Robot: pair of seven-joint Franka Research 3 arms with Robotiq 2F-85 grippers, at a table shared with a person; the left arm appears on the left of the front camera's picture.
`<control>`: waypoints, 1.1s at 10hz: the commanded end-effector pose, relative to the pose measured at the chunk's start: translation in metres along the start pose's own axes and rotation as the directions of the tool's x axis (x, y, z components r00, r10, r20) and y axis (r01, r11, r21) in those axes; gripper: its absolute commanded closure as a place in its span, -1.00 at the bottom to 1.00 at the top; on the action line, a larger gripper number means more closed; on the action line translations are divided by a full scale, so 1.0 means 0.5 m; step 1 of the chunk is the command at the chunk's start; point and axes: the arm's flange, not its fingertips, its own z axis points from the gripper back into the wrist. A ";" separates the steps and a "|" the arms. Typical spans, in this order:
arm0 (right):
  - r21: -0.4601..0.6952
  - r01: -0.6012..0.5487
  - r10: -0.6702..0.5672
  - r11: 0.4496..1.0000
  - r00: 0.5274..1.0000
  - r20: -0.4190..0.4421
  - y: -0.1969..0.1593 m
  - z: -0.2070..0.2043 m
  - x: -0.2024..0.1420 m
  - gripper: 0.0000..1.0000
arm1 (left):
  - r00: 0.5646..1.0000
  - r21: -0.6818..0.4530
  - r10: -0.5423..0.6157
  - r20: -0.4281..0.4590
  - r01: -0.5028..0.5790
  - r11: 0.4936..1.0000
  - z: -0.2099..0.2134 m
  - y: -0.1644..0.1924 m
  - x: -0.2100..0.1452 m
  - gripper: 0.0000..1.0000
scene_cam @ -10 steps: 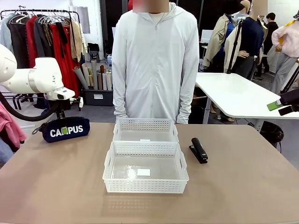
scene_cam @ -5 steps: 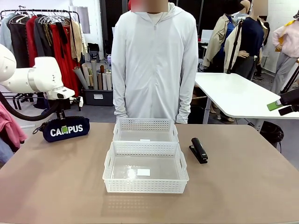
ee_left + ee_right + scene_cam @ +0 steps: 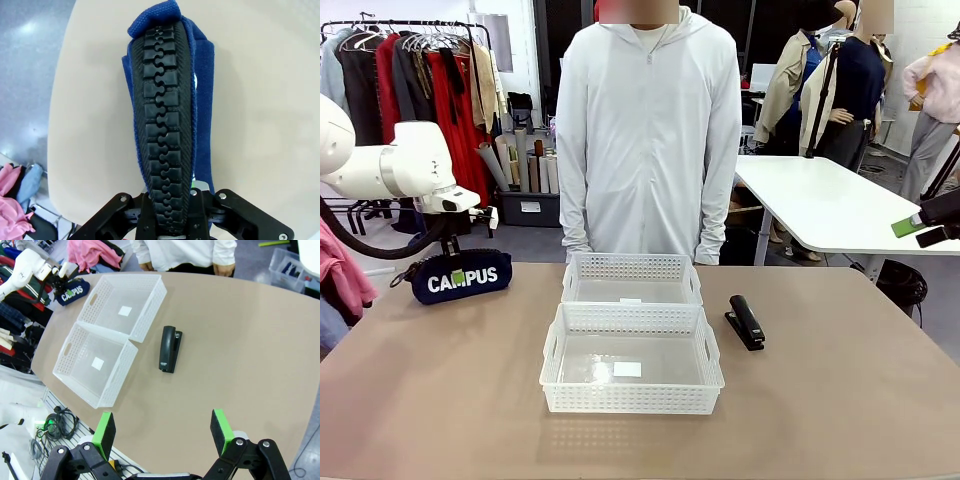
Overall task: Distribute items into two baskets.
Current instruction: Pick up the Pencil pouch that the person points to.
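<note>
Near basket [image 3: 631, 397] and far basket [image 3: 631, 266] block the table's [image 3: 840, 400] centre, stapler [image 3: 746, 322] just beside at 3 o'clock. The left hand [image 3: 455, 258], clamped on the pouch [image 3: 462, 279], fills 10 o'clock. The front edge, 4 to 8 o'clock, seems bare.

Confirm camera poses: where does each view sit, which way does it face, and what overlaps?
Front: fixed on the robot's side, facing across the table at the person; left arm at picture left.
Left wrist: above the pouch, looking down along its zip; left gripper shut on it.
Right wrist: high beside the table, looking down at the stapler and two baskets; right gripper open.
Shared: front and right wrist both show pouch, baskets, stapler.
</note>
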 end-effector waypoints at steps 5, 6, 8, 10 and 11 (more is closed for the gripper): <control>0.007 -0.002 0.002 1.000 1.000 0.005 0.001 0.000 0.001 -1.00 | 0.998 0.067 -0.045 -0.041 0.047 0.997 0.172 -0.148 -0.041 1.00; 0.007 -0.002 0.002 1.000 1.000 0.005 0.001 0.000 0.001 -1.00 | 0.998 0.078 -0.057 -0.037 0.060 0.995 0.209 -0.188 -0.060 1.00; 0.007 -0.002 0.002 1.000 1.000 0.005 0.001 0.000 0.001 -1.00 | 0.998 0.136 -0.065 -0.018 0.066 0.988 0.271 -0.293 -0.107 1.00; 0.007 -0.002 0.002 1.000 1.000 0.005 0.001 0.000 0.001 -1.00 | 0.997 0.193 -0.061 0.044 0.052 0.980 0.337 -0.350 -0.150 1.00; 0.007 -0.002 0.002 1.000 1.000 0.005 0.001 0.000 0.001 -1.00 | 0.994 0.196 -0.098 0.038 0.089 0.977 0.365 -0.378 -0.155 1.00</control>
